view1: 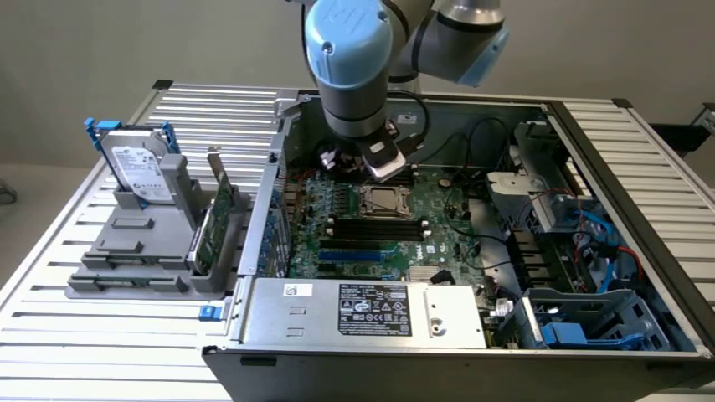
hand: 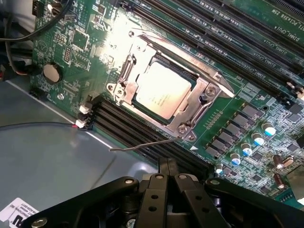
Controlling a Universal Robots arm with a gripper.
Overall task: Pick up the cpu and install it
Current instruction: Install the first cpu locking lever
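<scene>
The cpu, a small square chip with a pale silver top, lies flat inside the dark metal socket frame on the green motherboard. A thin socket lever sticks out beside the frame. My gripper hangs above the board a short way from the socket, its black fingers pressed together with nothing between them. In the exterior view the cpu sits mid-board in the open computer case, and my gripper hovers just behind it.
A silver hard drive with a blue bracket stands on a grey holder at the exterior view's left. The power supply fills the case front. Memory slots run beside the socket. Cables and drive bays crowd the exterior view's right.
</scene>
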